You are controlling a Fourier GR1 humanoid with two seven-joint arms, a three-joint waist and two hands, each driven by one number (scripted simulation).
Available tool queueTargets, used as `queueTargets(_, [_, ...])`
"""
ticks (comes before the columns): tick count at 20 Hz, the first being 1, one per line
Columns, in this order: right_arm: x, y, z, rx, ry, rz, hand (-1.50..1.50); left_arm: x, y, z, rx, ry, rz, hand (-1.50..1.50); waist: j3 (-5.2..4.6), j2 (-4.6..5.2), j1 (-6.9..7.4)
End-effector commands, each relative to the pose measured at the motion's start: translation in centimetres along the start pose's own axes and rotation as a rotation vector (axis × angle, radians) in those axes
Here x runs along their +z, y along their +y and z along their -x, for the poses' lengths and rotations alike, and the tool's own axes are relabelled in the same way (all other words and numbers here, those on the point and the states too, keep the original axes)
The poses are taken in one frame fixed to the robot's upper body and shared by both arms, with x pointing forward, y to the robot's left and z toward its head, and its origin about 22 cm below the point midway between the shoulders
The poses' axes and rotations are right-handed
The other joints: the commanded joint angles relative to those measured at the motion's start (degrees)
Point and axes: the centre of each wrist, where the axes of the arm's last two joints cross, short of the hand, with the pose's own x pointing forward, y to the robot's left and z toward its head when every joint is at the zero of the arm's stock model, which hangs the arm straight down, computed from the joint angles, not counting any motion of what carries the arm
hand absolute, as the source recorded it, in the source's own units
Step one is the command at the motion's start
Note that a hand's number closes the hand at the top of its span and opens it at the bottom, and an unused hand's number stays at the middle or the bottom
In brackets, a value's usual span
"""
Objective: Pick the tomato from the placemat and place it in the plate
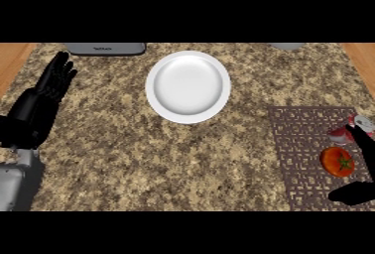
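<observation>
Nearest the viewer, at lower left: grey forearm (16,186) leading up to the left hand (44,96). Rested open at the left edge, fingers straight and pointing up, holding nothing.

Spread across nearly the whole view: speckled brown stone counter (147,149). Carried 1 dark woven placemat (300,149) at the right side and 1 white plate (188,87) near the top centre, well apart from the mat. Nothing on the plate.

Came in at the right edge: right hand (364,149), spread apart, fingers on the far side of the tomato and thumb (351,193) on the near side. Showed a strip of mat between thumb and fruit, so not closed on it.

Sat on the placemat's right part, between those fingers and thumb: 1 red tomato (338,161), green stem mark facing up. Judged light, smooth, round and soft-skinned, so apt to roll or slip and to bruise if squeezed. Best taken across its widest middle, on 2 opposite sides.

Partly hidden just beyond the tomato: small red-and-white item (343,133), impossible to identify.
</observation>
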Motion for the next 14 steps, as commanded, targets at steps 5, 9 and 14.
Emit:
queueTargets(5, [-1.7,2.2,0.7,-0.008,-0.019,-0.073,-1.5,-0.3,0.2,0.7,-0.003,0.003,0.01,0.0,0.03,0.03,-0.16])
queueTargets(9, [-3.5,2.2,2.2,0.008,0.032,-0.075,-1.5,0.7,0.2,-1.7,0.011,-0.017,0.003,0.0,0.05,0.0,0.18])
queueTargets(14, [-5.2,3.5,3.4,0.07,0.074,-0.075,-1.5,1.5,-1.0,1.8,-0.021,-0.026,-0.003,0.0,0.05,0.09,0.31])
